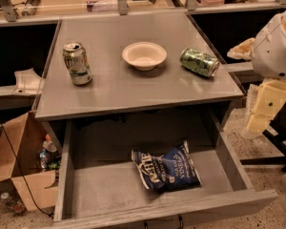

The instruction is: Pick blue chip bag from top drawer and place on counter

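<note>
- The task is sitting at its opening step, the reach: the gripper [262, 109] is hanging at the right edge of the view, outside the front right corner of the counter [124, 87] and well apart from the bag. It is holding nothing that shows, and it is fully open.
- The blue chip bag [166, 171] is lying flat on the bottom of the pulled-out top drawer [100, 190], right of centre and near the front panel, its white lettering facing up.
- The next move is likely calling for the arm to swing left over the drawer's right wall and come down onto the crinkled foil from above.
- On the counter, an upright green can [77, 63], a white bowl [144, 56] and a tipped green can [199, 62] are taking the middle strip; the front strip is looking like the best landing spot.
</note>
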`<state>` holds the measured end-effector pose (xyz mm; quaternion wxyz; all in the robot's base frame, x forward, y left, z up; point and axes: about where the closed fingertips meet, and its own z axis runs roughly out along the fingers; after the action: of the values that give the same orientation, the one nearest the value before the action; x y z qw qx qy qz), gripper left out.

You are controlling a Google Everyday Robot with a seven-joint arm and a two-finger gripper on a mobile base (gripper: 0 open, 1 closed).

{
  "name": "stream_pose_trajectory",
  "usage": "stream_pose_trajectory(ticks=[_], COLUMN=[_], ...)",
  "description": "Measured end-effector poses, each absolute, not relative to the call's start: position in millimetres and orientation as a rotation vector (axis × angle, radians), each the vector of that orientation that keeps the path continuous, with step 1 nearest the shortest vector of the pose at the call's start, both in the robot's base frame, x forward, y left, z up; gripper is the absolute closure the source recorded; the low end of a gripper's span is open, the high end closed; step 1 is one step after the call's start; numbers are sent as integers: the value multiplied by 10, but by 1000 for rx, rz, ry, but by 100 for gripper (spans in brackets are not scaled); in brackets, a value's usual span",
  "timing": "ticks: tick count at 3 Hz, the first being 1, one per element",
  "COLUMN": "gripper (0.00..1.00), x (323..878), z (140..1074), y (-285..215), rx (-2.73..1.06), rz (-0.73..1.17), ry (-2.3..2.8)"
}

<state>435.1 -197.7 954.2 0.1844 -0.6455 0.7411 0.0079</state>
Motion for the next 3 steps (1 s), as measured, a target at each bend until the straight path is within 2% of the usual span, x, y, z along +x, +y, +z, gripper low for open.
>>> stream_pose_trajectory(ticks=[2, 3], gripper=[0, 0], x=[4301, 4384], z=[9367, 8802], y=[-1891, -1757], rx=[-1860, -1897], rz=[10, 93], ry=[2063, 2006])
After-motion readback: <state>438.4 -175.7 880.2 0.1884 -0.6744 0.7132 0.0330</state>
